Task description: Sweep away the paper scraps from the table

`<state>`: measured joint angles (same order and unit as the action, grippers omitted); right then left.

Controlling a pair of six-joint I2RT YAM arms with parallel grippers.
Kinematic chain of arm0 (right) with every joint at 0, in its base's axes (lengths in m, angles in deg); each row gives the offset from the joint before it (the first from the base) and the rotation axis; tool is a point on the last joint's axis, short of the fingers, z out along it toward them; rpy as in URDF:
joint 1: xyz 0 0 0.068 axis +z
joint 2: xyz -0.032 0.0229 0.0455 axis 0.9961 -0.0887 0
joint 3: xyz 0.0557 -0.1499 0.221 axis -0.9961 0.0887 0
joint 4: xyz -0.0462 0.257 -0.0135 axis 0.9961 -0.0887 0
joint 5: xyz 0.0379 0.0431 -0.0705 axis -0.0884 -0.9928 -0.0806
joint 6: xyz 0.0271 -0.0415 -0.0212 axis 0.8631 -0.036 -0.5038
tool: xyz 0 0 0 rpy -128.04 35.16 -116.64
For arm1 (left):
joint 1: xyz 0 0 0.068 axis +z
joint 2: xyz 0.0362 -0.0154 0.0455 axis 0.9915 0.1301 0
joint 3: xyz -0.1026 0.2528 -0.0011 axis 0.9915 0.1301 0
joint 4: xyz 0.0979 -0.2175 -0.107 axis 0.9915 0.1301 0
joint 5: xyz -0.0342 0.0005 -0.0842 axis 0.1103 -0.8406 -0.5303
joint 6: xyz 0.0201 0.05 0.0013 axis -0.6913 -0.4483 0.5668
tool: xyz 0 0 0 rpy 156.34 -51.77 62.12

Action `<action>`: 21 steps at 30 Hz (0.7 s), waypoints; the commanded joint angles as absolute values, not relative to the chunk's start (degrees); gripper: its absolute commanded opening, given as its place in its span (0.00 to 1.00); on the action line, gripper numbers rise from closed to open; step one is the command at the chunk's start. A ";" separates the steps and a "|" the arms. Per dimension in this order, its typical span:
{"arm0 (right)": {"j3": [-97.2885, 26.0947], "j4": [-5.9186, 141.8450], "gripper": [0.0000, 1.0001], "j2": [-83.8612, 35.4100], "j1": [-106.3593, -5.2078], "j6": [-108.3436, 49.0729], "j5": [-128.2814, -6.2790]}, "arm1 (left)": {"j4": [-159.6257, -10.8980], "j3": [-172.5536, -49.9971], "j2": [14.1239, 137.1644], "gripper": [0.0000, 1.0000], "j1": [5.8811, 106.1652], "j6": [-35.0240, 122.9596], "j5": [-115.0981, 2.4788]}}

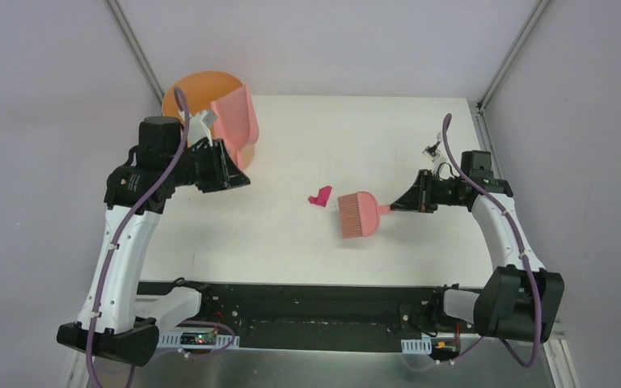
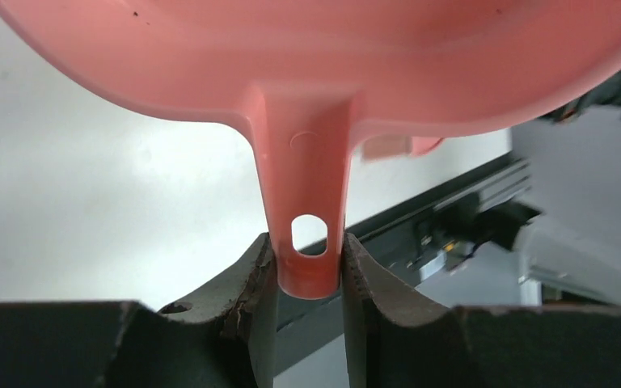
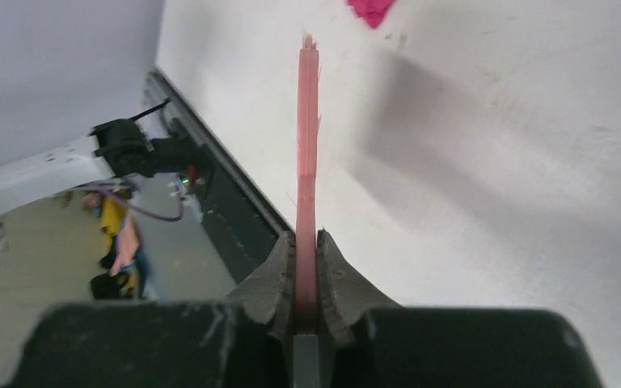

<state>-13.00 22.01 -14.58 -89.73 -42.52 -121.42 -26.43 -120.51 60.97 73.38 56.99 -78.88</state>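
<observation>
One magenta paper scrap [image 1: 319, 196] lies on the white table [image 1: 291, 242] near its middle; it also shows at the top of the right wrist view [image 3: 370, 10]. My right gripper [image 1: 394, 207] is shut on the handle of the pink hand brush [image 1: 358, 213], whose head sits just right of the scrap; the brush shows edge-on in the right wrist view [image 3: 307, 145]. My left gripper [image 1: 210, 141] is shut on the handle of the pink dustpan [image 1: 236, 121], held tilted up over an orange bin [image 1: 198, 89] at the far left. The dustpan fills the left wrist view [image 2: 315, 65].
The orange bin stands at the table's far left corner. A small clip-like camera sits on my right gripper. A black and aluminium frame [image 1: 307, 303] runs along the near edge. Grey walls close in the back and sides.
</observation>
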 commanded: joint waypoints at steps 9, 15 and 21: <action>-22.28 27.59 0.00 -10.62 -89.01 -41.20 -93.24 | -3.14 -110.76 57.56 0.00 63.58 41.03 -59.24; -30.50 26.03 0.00 -15.57 -83.44 -43.49 -85.22 | -3.24 -109.81 62.64 0.00 54.13 43.42 -53.95; -42.76 20.96 0.00 -25.13 -70.88 -47.99 -70.37 | -0.02 -113.95 74.58 0.00 44.29 43.70 -48.49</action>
<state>-35.49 23.22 -20.88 -76.88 -44.42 -81.14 -1.84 -110.28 68.55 49.07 43.72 -54.14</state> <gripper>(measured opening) 0.084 0.291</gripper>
